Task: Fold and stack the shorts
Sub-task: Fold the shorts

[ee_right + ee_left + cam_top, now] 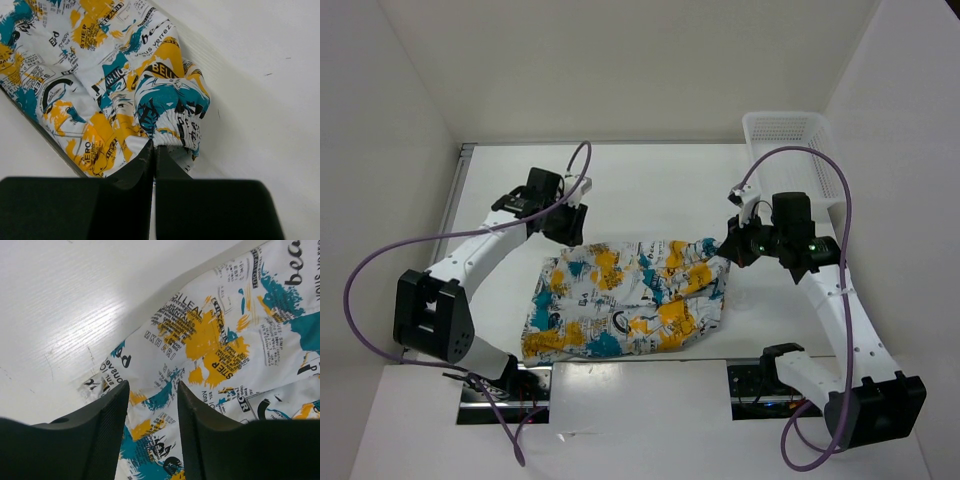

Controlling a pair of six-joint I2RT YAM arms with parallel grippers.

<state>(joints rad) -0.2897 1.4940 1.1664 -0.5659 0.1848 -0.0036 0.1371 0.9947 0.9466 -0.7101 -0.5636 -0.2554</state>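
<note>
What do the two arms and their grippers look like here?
Both the left arm and right arm have white tubular links with black joint housings. A loose purple cable loops along each. The left gripper and right gripper have wide, matte black fingers with finely textured inner faces. A small green light glows near the right wrist.

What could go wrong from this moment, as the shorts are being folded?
1. The right gripper pinches only a small bit of the elastic hem of the shorts, so it may slip out when lifted.
2. The left gripper is open above the other corner. A pull from one side alone may bunch the fabric.
3. The near hem lies close to the edge of the table and could slide off.
</note>
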